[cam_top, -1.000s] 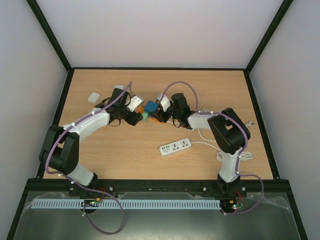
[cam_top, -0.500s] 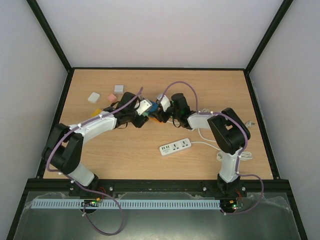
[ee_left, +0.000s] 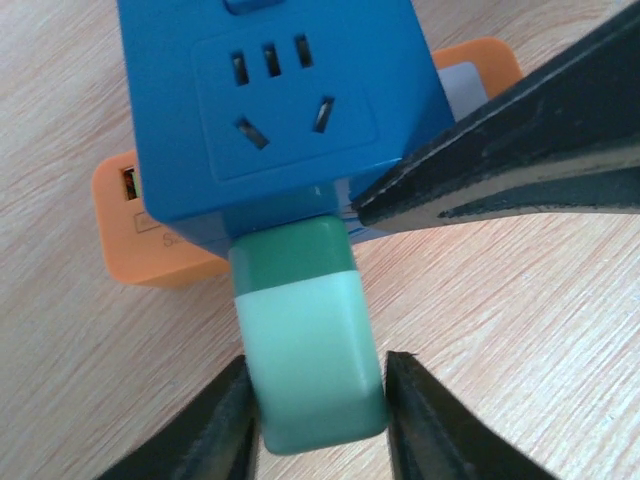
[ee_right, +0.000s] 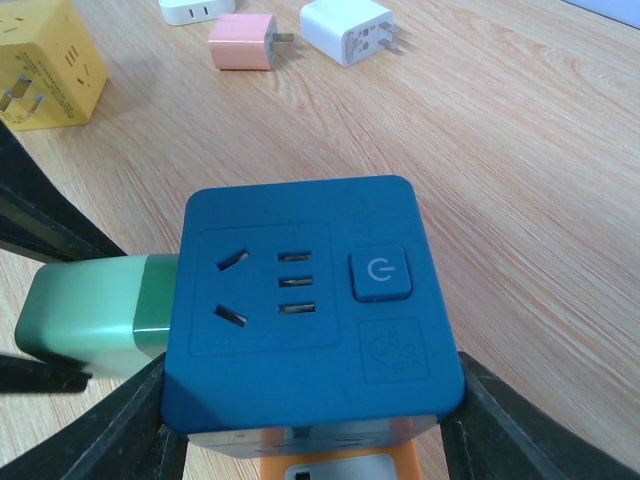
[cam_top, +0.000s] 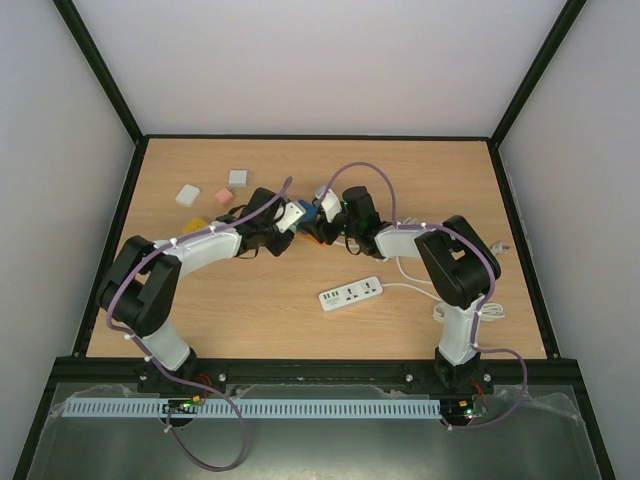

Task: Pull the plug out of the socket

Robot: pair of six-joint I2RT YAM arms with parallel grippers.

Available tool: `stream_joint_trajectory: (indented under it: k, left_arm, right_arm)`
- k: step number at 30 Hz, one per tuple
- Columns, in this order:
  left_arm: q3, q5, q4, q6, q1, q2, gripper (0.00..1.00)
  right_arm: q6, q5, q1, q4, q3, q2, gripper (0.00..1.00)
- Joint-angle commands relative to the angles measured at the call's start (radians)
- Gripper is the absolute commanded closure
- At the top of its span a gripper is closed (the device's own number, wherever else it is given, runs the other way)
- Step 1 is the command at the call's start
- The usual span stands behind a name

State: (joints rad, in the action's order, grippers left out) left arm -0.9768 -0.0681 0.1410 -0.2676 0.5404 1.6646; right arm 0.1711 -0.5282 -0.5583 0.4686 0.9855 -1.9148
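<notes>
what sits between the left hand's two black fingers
The pale green plug, plugged into the blue cube socket; the left hand grips its sides, seen in the left wrist view.

left arm (cam_top: 195, 248): stretched right, left hand (ee_left: 318, 410) gripping | right arm (cam_top: 400, 240): stretched left, right hand (ee_right: 312, 430) gripping | hands nearly meet

From above the near edge, the top external camera looks down over the whole table (cam_top: 250, 310), while the two wrist cameras, very close in, face each other across the blue socket cube (ee_right: 310, 300) and green plug (ee_left: 310, 340), which both show.
</notes>
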Motion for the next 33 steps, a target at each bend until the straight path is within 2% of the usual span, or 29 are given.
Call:
stream_joint_trajectory:
  k: [1,5,12,25,33]
  left_arm:
    - [0.017,0.010,-0.039,0.005,0.006,-0.008,0.70]
    - [0.024,0.003,-0.036,-0.003,0.005,-0.015,0.82]
    - [0.067,-0.001,-0.037,-0.004,0.006,-0.042,0.91]
    - [0.116,-0.036,-0.024,0.028,0.004,-0.075,0.97]
    - [0.150,-0.042,-0.026,0.021,0.004,-0.104,0.97]
  right_arm:
    - [-0.005,0.094,0.001,-0.094,-0.014,-0.055,0.94]
    - [-0.008,0.118,0.001,-0.093,-0.014,-0.057,0.97]
    - [-0.015,0.157,0.001,-0.097,-0.007,-0.063,0.98]
    - [-0.044,0.249,0.001,-0.083,-0.003,-0.070,0.98]
    - [-0.050,0.272,0.001,-0.082,0.000,-0.076,0.98]
